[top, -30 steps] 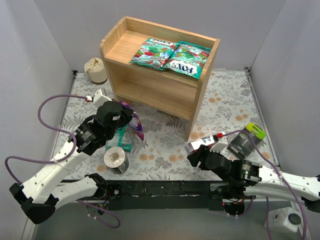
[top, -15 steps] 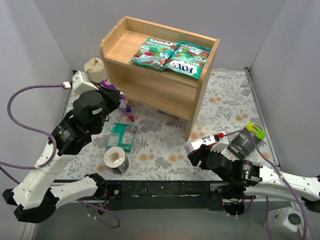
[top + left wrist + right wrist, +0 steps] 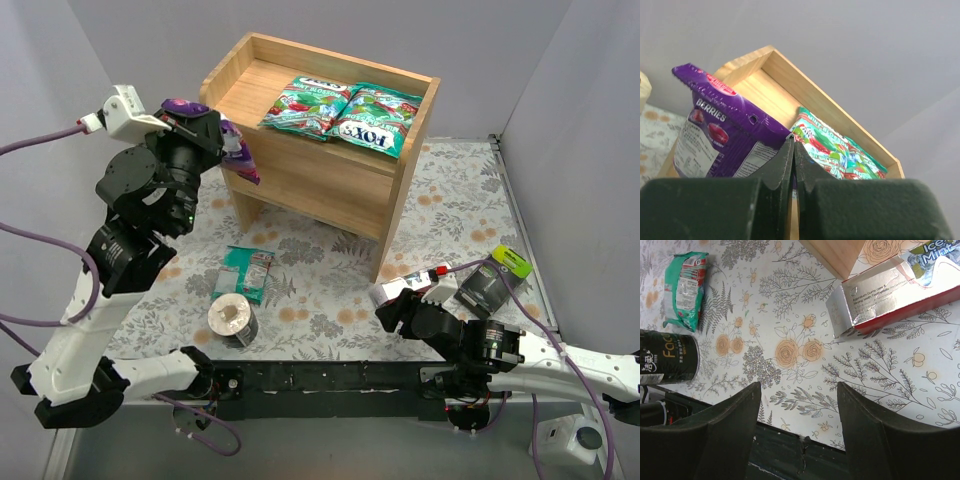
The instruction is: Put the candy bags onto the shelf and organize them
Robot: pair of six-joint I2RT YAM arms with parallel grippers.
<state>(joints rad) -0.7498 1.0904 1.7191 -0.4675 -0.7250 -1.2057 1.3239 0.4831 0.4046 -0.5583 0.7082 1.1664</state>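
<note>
Right, left tool point(image 3: 792, 150) is pinched fully shut on the purple candy bag point(image 3: 725, 135), biting one edge near the crimped seam. The bag is in the air at the shelf's point(image 3: 240, 80) left side panel, about level with the top tier, not yet over the rim. The free end droops below the left tool point(image 3: 212, 132) in the top view.

Handling, my read:
- Light, soft pouch of glossy film, probably slippery. Loose candy inside likely shifts and drags the low end down.
- It won't hold shape from a single edge pinch. Expect swing and fold on any quick move.
- The seam is the stiffest, flattest part, so the current hold is sensible. It's a thin bite though, so a snag on the rim could pull it out.
- Not fragile, so laying it down from low height should be fine.

Two green FOX'S bags point(image 3: 340, 112) already lie flat on the top tier, right half, overlapping. The left half of the tier is bare wood, so that's the slot. Carry the drooping end over the rim first, then lay the bag flat beside them.

One more green bag point(image 3: 245, 272) lies flat on the tabletop point(image 3: 450, 200) beside a black-wrapped roll point(image 3: 232, 320). Take it by an end seam too, since the flat face gives nothing to pinch.

Right tool point(image 3: 800, 410) hangs wide and empty, low over the tabletop near the red-and-white mint box point(image 3: 890, 295).
</note>
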